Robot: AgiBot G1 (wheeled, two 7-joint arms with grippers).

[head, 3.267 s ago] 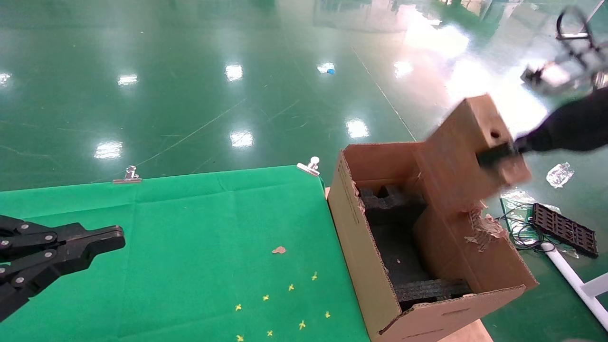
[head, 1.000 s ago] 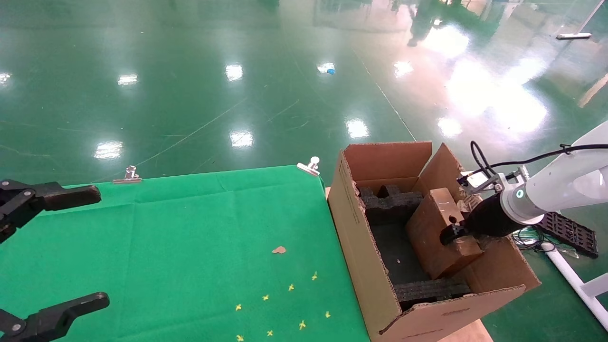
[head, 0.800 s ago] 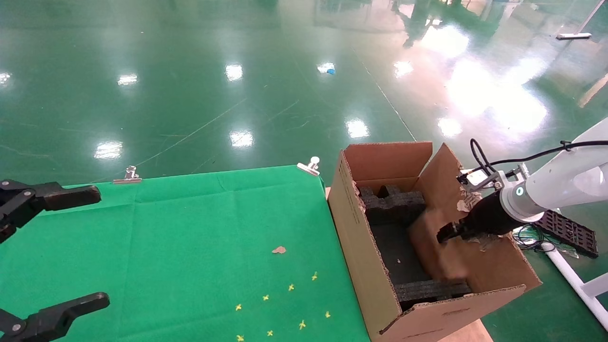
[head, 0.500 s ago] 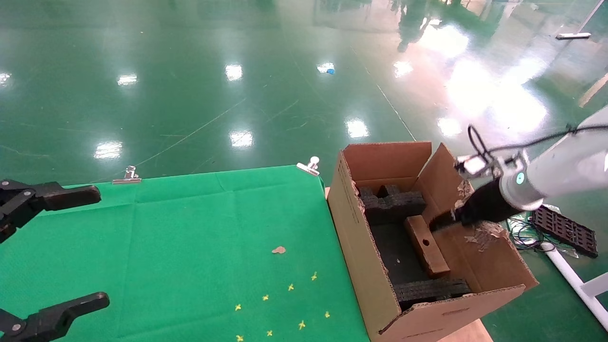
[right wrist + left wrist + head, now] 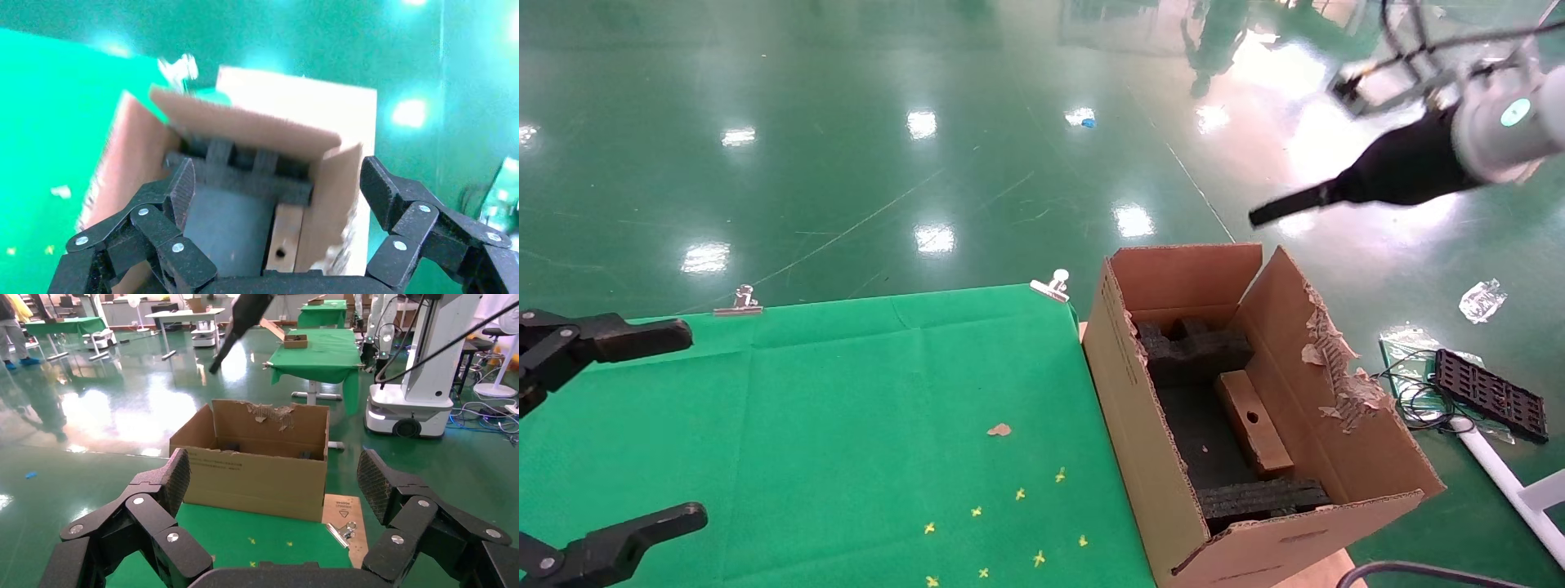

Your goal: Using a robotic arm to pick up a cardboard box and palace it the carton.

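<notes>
the cardboard box (image 5: 1253, 422) is lying inside the carton (image 5: 1164, 490), on edge against the right inner wall between the black foam blocks (image 5: 1196, 353), its narrow face with the round hole facing up, so the placing is looking done

right gripper (image 5: 278, 184) is sitting high above the carton, jaws spread wide and holding nothing; in the head view the white-tubed robotic arm (image 5: 1512, 122) is showing at the upper right with the black gripper (image 5: 1267, 214) pointing left. left gripper (image 5: 272, 478) is hanging over the green cloth (image 5: 846, 425) at the left, wide open and empty too, well apart from the carton

the box is looking light, stiff but worn, with dull non-slippery card faces; if it needs regrasping i'd be pinching across the two broad faces near the top edge, going gently because thin card dents and the carton's right wall is crowding one side

the carton is standing on a wooden board (image 5: 343, 511) just beside the cloth-covered table, its right flap torn and ragged. cloth is being held by metal clips (image 5: 1052, 286), with small yellow marks and a card scrap on it. the room is having a glossy green floor with light glare; cables and a black tray are lying on the floor to the right
</notes>
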